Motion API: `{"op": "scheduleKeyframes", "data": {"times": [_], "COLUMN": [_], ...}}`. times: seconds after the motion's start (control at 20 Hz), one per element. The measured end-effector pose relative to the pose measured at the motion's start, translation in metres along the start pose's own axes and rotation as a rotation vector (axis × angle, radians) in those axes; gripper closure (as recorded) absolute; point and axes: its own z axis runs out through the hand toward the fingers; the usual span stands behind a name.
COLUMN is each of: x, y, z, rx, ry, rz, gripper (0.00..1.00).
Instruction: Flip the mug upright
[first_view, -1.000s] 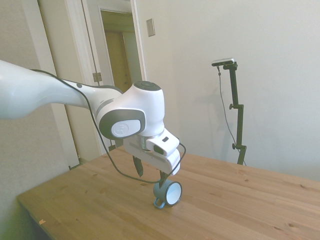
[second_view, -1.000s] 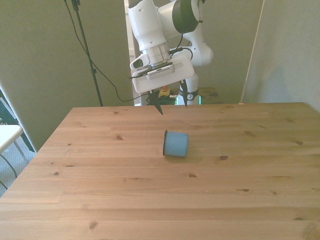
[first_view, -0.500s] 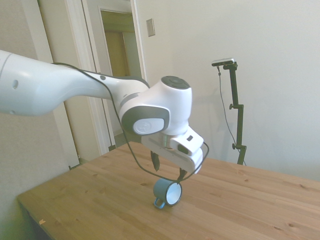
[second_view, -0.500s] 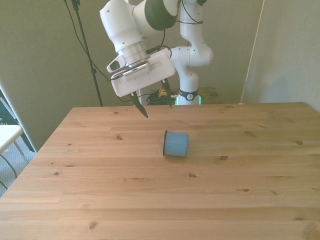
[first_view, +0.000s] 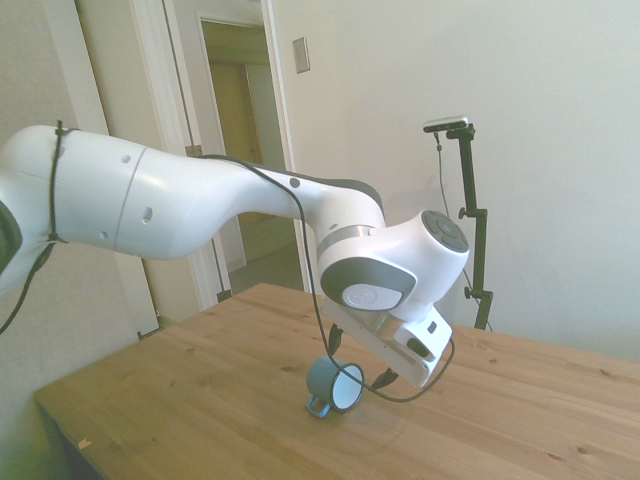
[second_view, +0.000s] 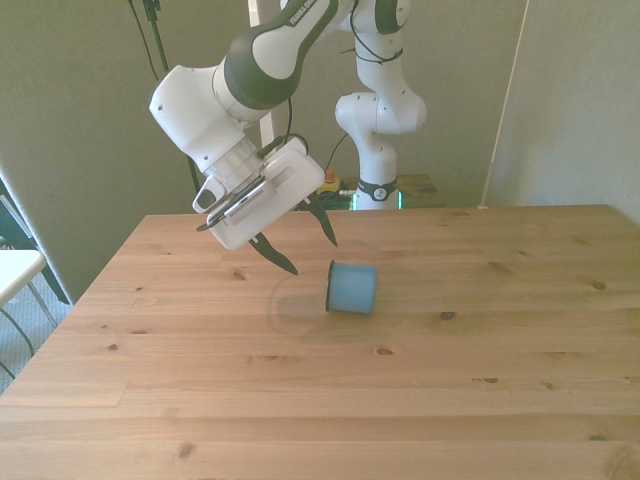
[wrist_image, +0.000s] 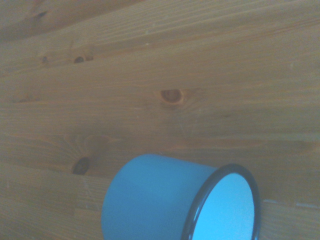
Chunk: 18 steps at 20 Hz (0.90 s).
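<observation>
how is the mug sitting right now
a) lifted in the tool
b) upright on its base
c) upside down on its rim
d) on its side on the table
d: the mug lies on its side on the table, free of the open tool.

This looks like a room in a home or flat turned into a robot test space. A plain pale wall (first_view: 520, 120) and a white-framed open doorway (first_view: 240, 150) with a wall switch plate (first_view: 301, 55) beside it stand behind the light pine plank counter (first_view: 200, 390).
</observation>
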Motion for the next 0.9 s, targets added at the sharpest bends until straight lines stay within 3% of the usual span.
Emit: {"op": "scheduleKeyframes", "data": {"times": [0.3,0.9], "x": [0.001,0.004], "y": [-0.009,-0.011], "z": [0.027,0.06], "rx": [0.073,0.133], "ry": [-0.099,-0.198], "rz": [-0.009,0.001], "gripper": [0.0,0.0]}}
